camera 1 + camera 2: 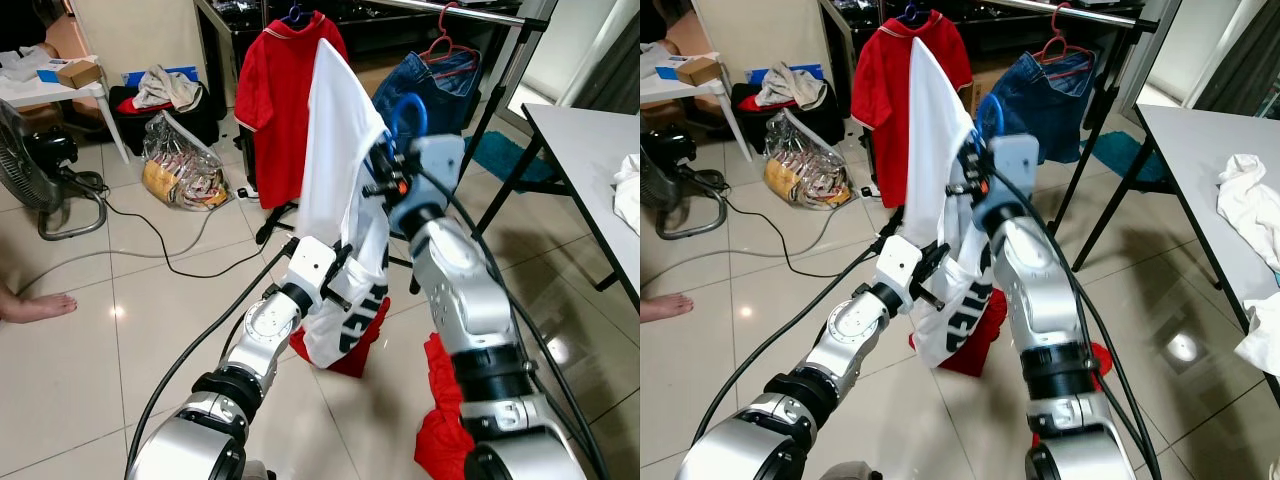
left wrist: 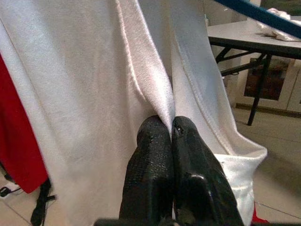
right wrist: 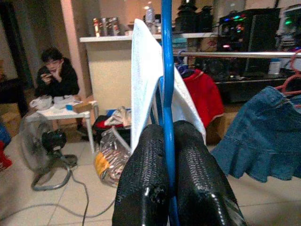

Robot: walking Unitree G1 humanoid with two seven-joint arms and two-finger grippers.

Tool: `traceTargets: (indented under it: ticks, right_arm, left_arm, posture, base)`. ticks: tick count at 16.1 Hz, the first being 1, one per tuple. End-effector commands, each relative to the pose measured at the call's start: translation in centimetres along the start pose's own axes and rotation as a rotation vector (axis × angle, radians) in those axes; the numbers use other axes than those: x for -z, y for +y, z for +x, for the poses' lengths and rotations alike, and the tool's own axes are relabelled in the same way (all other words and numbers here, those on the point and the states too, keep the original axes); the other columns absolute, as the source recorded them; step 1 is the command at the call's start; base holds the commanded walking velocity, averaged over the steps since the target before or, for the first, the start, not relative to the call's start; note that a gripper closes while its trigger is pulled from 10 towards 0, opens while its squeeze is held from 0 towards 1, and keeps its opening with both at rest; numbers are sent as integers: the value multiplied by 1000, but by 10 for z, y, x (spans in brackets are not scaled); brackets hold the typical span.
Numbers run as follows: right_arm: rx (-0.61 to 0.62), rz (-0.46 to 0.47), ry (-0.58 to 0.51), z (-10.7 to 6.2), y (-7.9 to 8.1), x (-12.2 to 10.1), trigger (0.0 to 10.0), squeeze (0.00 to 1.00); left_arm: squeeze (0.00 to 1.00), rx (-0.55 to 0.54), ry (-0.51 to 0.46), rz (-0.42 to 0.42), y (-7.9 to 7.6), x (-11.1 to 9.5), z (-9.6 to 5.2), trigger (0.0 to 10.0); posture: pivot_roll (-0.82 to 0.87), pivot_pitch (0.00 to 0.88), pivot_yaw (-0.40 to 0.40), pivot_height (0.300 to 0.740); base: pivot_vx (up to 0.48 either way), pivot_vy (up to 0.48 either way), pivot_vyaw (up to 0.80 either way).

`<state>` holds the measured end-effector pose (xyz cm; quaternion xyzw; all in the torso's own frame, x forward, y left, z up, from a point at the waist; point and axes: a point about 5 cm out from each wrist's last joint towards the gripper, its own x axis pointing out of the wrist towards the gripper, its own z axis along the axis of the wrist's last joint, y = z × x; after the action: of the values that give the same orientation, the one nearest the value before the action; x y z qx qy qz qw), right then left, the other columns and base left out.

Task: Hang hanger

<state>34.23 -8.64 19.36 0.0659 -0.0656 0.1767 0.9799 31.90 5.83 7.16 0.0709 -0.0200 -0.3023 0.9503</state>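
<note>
Now | right claw [image 3: 168,141] clamps one blue hanger [image 3: 167,70] | left claw [image 2: 171,134] pinches one white shirt [image 1: 335,150] | two garments on rail [image 3: 235,54]

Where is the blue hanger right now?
The blue hanger is clamped in the right claw, raised mid-scene before the clothes rail, carrying the white shirt between the red shirt and denim skirt.

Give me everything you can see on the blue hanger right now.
The blue hanger looks like thin, smooth plastic. The right gripper is shut on it, its two black fingers pinching the upright stem, holding it raised in front of the clothes rail. Its hook curves up behind the gripper and is not on the rail. A white shirt drapes over it and hangs down. The left gripper pinches a fold of that shirt lower down. The hanger's shoulders are hidden under the cloth.
</note>
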Motion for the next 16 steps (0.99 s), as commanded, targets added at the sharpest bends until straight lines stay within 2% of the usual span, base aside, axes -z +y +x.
traceTargets:
  ticks: [1, 5, 6, 8, 10, 12, 13, 15, 16]
  right_arm:
    - [-31, -25, -2, 2, 3, -11, 10000, 0]
    - [-48, -71, 152, 2, 6, -1, 10000, 0]
    - [-34, -48, 181, 2, 4, 2, 10000, 0]
    - [53, 43, 309, -2, -6, 18, 10000, 0]
    - [126, 93, 370, -5, -16, 28, 10000, 0]
    - [200, 97, 366, -7, -28, 31, 10000, 0]
    - [263, 111, 333, -6, -36, 28, 10000, 0]
    - [306, 129, 296, -6, -43, 22, 10000, 0]
    - [359, 168, 253, -5, -50, 15, 10000, 0]
  left_arm:
    - [0, 5, 8, 13, -2, 3, -2, 0]
    - [0, -7, 10, 34, 0, 2, -1, 0]
    - [0, -10, 8, 35, 1, 1, -1, 0]
    - [0, -16, 7, 38, 2, 1, 0, 0]
    - [0, -16, 8, 40, 1, 1, -1, 0]
    - [0, -10, 12, 39, -1, 3, -2, 0]
    - [0, -4, 14, 36, -4, 4, -2, 0]
    - [0, 2, 15, 33, -7, 5, -2, 0]
    - [0, 7, 16, 30, -10, 6, -3, 0]
  posture:
    - [129, 0, -29, 740]
    - [123, 0, -34, 740]
    - [122, 0, -33, 740]
    - [117, 0, -33, 740]
    - [116, 0, -32, 740]
    - [113, 0, -35, 740]
    - [114, 0, -35, 740]
    - [118, 0, -37, 740]
    - [118, 0, -37, 740]
  base:
    - [0, 0, 0]
    - [0, 0, 0]
    - [0, 0, 0]
    - [0, 0, 0]
    - [0, 0, 0]
    - [0, 0, 0]
    - [0, 0, 0]
    - [0, 0, 0]
    - [0, 0, 0]
